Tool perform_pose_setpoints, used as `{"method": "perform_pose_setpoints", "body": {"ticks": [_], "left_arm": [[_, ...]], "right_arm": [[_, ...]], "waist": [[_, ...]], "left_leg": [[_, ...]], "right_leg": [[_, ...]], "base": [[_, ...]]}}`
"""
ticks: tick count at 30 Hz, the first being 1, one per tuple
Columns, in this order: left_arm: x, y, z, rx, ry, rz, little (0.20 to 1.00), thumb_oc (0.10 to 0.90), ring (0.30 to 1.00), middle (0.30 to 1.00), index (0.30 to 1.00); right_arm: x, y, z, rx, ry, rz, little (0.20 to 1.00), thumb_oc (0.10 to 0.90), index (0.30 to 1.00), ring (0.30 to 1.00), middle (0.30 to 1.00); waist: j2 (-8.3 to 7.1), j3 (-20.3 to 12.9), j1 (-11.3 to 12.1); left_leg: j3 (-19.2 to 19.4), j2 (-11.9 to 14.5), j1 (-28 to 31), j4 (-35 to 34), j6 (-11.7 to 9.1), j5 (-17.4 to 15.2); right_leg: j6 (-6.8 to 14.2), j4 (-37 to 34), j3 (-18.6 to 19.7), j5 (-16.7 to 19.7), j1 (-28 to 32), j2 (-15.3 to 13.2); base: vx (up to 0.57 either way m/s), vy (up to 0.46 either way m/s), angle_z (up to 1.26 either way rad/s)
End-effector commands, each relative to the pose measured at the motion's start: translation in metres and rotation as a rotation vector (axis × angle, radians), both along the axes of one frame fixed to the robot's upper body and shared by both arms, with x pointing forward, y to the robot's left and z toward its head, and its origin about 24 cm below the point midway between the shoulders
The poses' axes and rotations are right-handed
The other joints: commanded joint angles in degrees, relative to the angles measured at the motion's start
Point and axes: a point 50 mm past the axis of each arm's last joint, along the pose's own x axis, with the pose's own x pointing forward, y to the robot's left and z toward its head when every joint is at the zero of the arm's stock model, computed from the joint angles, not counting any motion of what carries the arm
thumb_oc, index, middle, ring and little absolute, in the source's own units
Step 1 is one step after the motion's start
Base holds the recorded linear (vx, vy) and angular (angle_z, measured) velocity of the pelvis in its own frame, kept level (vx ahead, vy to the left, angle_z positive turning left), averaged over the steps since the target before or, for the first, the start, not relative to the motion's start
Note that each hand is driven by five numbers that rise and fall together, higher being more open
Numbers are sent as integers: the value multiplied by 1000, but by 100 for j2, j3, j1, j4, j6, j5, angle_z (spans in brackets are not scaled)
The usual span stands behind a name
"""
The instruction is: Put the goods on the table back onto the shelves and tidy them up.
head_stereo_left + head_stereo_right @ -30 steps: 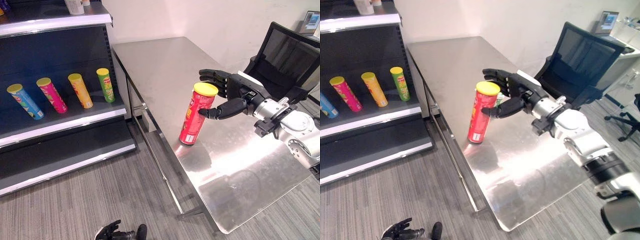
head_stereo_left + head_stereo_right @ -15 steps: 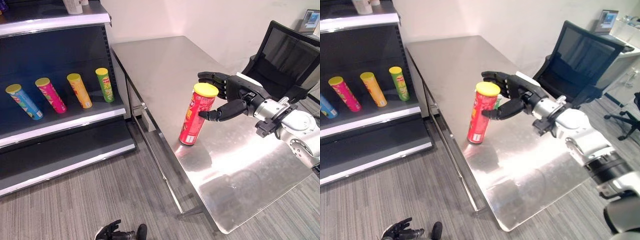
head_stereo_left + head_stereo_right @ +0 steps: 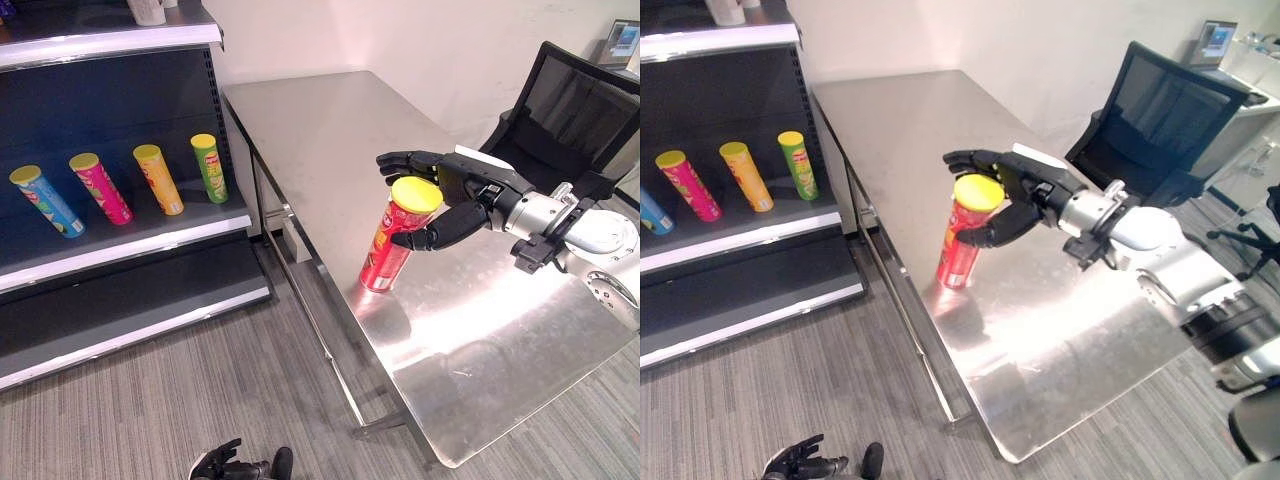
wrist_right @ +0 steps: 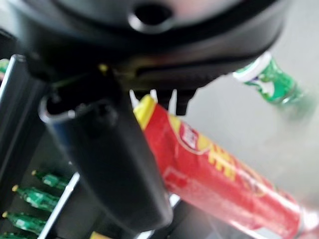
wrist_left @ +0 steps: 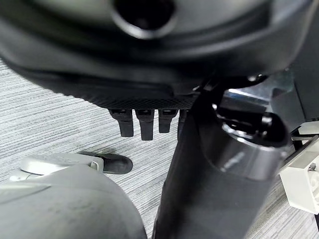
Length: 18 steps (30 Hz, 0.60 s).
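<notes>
the right hand [image 3: 455, 200] is open round the upper end of the red can [image 3: 392, 248], thumb across the near side just under the yellow lid [image 3: 417, 193], fingers [image 3: 400, 160] reaching round the far side; in the right wrist view the can runs between thumb and fingers, but i judge the hold not yet taken; the can leans, its base touching the steel table [image 3: 330, 120] near the front edge; a small green can [image 4: 269, 82] lies on the table beyond it, seen from the wrist; by its look the red can is a light, stiff tube with a smooth, rather slippery wall, likely to dent under a hard squeeze; held this high it may swing from the lid end, so a grip nearer the middle would steady it; to the left the shelf [image 3: 130, 240] holds a row of four leaning cans, blue can [image 3: 38, 200], pink can [image 3: 98, 187], orange can [image 3: 158, 179], green shelf can [image 3: 209, 168], with free room beside the green one; a black office chair [image 3: 570, 120] stands behind the table; the left hand [image 3: 222, 463] hangs low over the carpet, fingers loosely spread, holding nothing
</notes>
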Motion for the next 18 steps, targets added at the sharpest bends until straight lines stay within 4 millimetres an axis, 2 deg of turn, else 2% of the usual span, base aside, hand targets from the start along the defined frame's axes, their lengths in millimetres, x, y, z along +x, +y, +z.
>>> {"method": "perform_pose_setpoints", "body": {"ticks": [1,8,18], "left_arm": [[-3,-7,-1,-4,7,-114,900,800,900,900,900],[0,-8,-1,-12,-3,-116,900,800,900,900,900],[-3,-6,-2,-9,7,-110,900,800,900,900,900]], "right_arm": [[-7,10,64,-11,-210,57,900,800,900,900,900],[-1,20,56,-100,-144,86,900,800,900,900,900],[1,19,47,-132,-103,79,900,800,900,900,900]], "waist": [[-67,-339,200],[-120,-331,213],[-148,-322,231]], "left_leg": [[429,514,591,56,-449,-831],[474,531,566,56,-461,-815],[468,525,560,56,-459,-822]], "right_leg": [[565,33,60,19,-117,-435],[562,33,97,38,-168,-426],[569,33,91,47,-175,-444]], "base": [[-12,8,-4],[-11,12,-3],[0,0,0]]}}
